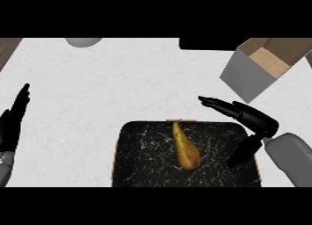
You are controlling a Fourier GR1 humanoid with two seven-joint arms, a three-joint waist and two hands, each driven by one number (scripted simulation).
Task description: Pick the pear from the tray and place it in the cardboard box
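**A:** In the head view, where does your pear (pixel 185 151) sit?

**B:** It lies on its side in the dark tray (pixel 139 176), thin end pointing away from you, untouched. That leaves its fat end nearest you, probably the easier place to grasp.

**A:** And your right hand (pixel 249 118)?

**B:** Spread wide, fingers stretched over the tray's far right corner, thumb hanging down beside the pear but apart from it. It looks shaped for a grasp from the side.

**A:** The left hand (pixel 9 125)?

**B:** Resting at the left edge, fingers straight, holding nothing.

**A:** The target?

**B:** The cardboard box (pixel 265 66) stands open at upper right, on your working hand's side.
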